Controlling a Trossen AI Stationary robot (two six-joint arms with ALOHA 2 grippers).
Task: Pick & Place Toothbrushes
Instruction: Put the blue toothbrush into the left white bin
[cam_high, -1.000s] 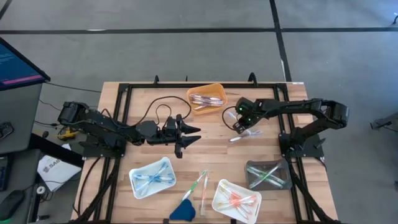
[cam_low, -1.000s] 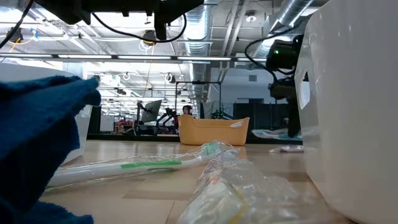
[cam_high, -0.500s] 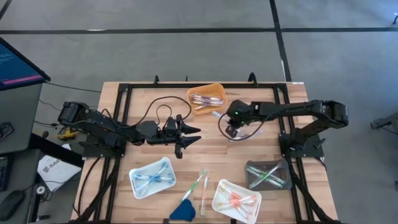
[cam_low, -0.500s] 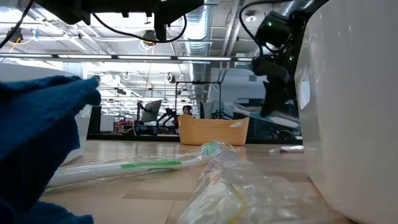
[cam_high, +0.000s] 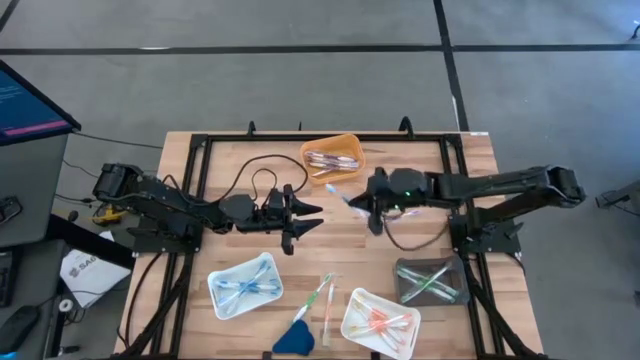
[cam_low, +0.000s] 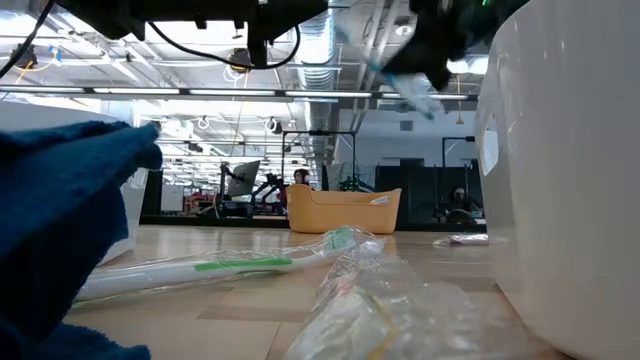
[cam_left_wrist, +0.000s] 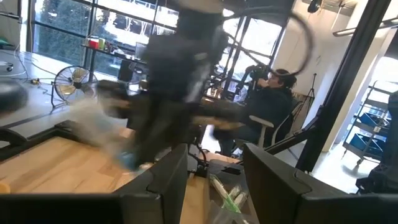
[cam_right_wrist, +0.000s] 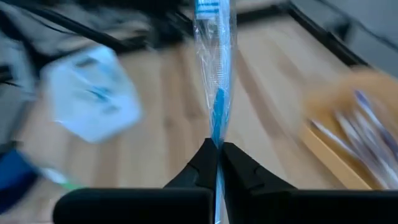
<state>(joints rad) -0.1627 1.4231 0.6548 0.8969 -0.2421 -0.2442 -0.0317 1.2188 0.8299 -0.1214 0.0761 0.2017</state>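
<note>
Toothbrushes are spread over the desk (cam_high: 230, 160): pale ones in the orange tray (cam_high: 334, 158), blue in the white tray (cam_high: 244, 286), orange-pink in the second white tray (cam_high: 379, 322), green in the grey tray (cam_high: 431, 280), and 2 loose wrapped toothbrushes (cam_high: 322, 296) lying between the white trays, near a dark-blue wedge (cam_high: 294, 338). The right gripper (cam_right_wrist: 219, 163) has its jaws clamped on 1 blue toothbrush (cam_right_wrist: 214, 68) in clear wrapping, held above mid-desk just below the orange tray, so the step in hand looks like the carry after a pick. Being blue, it most likely belongs in the white tray of blue brushes; the next move would call for bringing it to the waiting left gripper for a handover. The left gripper (cam_high: 305, 219) waits at mid-desk with its jaws apart and nothing between them. The right wrist view best shows the pinch on the brush's lower end; only the high view shows every tray; the low view adds a second wrapped brush (cam_low: 468, 239) resting far back.
</note>
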